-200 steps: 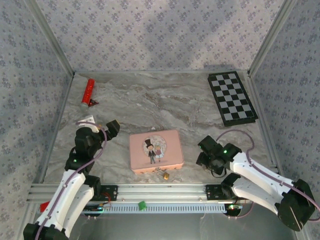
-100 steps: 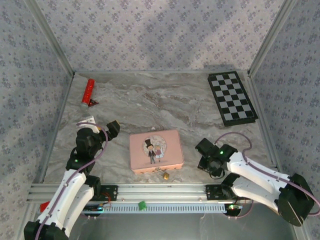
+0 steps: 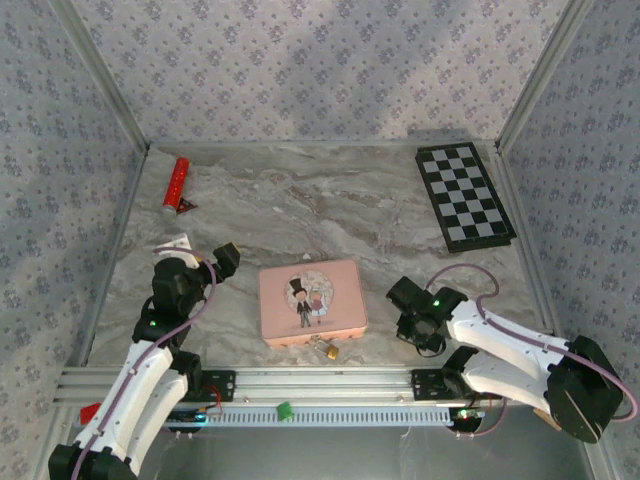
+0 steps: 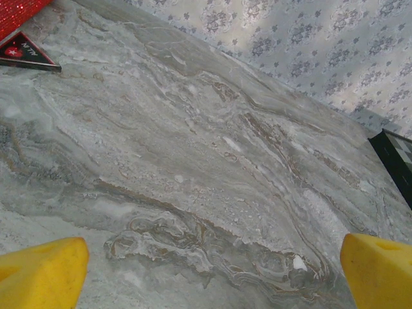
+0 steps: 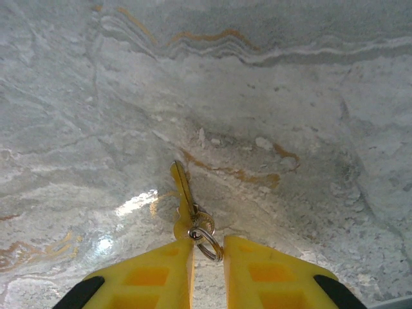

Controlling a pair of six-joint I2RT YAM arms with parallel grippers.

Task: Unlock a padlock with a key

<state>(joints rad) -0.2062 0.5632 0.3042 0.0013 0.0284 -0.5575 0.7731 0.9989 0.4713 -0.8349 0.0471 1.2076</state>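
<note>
The key [image 5: 182, 193], small and brass-tinted with a silvery ring, lies on the marble in the right wrist view. My right gripper [image 5: 208, 248] has its yellow fingers drawn in on the ring, a narrow gap between them. From above, that right gripper [image 3: 407, 318] sits low on the table, right of the pink tin [image 3: 312, 301]. The tiny brass padlock [image 3: 328, 349] lies against the tin's near edge. Left of the tin, my left gripper [image 3: 222, 258] is open, and in its own view the left gripper [image 4: 212, 264] has bare marble between wide-spread fingers.
A red bar [image 3: 177, 182] lies at the back left, its end also at the corner of the left wrist view [image 4: 19, 13]. A black-and-white chequered board [image 3: 464, 196] lies at the back right. Patterned walls enclose the table; an aluminium rail [image 3: 320, 382] runs along the near edge.
My right gripper's fingers have closed in and the arm has shifted slightly left toward the tin. The left arm has stayed still and open.
</note>
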